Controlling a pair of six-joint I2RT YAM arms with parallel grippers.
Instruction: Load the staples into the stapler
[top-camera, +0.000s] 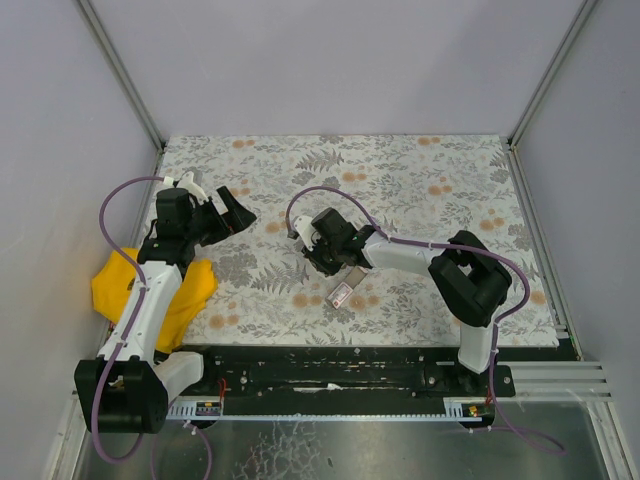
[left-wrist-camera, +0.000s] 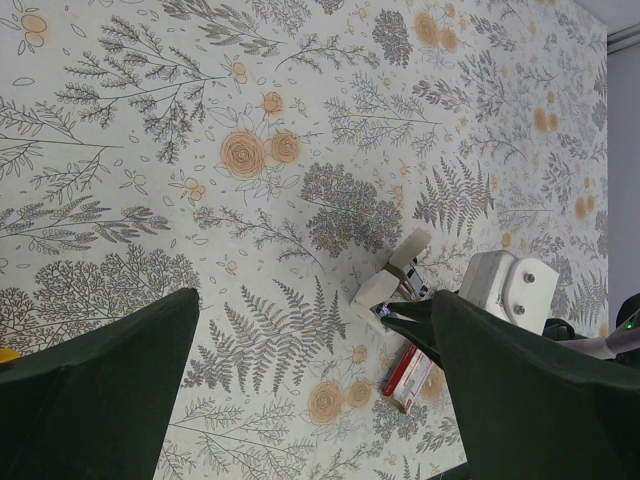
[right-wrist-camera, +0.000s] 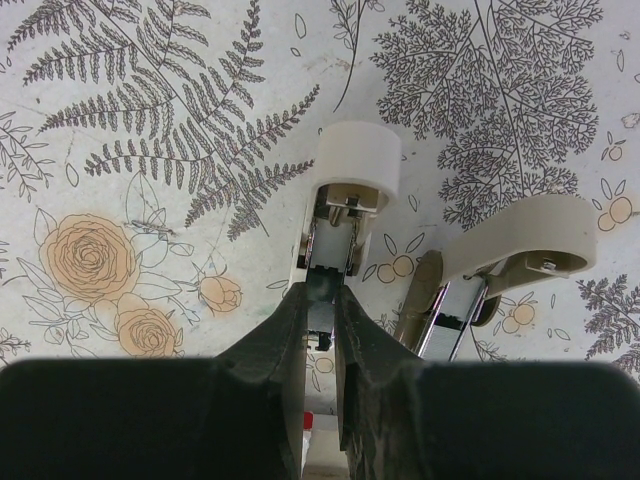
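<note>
**My right gripper pinches a metal strip in the opened stapler, with the staples carton just in front of it**

The staples (top-camera: 342, 294), a small flat pink-and-white carton, lie on the table (top-camera: 450, 180) about midway along its near edge and a little in from it. A grey part shows at the carton's far end. What it holds is too small to make out.

Just beyond the carton, towards the table's middle, is the stapler (right-wrist-camera: 358, 160). It is white plastic with rounded ends, swung open into a V. One arm lies flat with its shiny metal channel facing up, and the other tilts away to the side.

My right gripper (right-wrist-camera: 322, 290) reaches down over the flat arm. Its dark fingers (right-wrist-camera: 290, 340) are closed to a narrow gap on a grey metal strip (right-wrist-camera: 321, 325) sitting in that channel. I cannot tell whether the strip is staples.

My left gripper (top-camera: 232, 212) hovers over the far left part of the table, well apart from the stapler, with its jaws spread wide and holding nothing.

The table is covered with a pale sheet printed with grey ferns and orange roses. A yellow cloth (top-camera: 190, 290) lies crumpled at the table's left edge, under my left arm.
</note>
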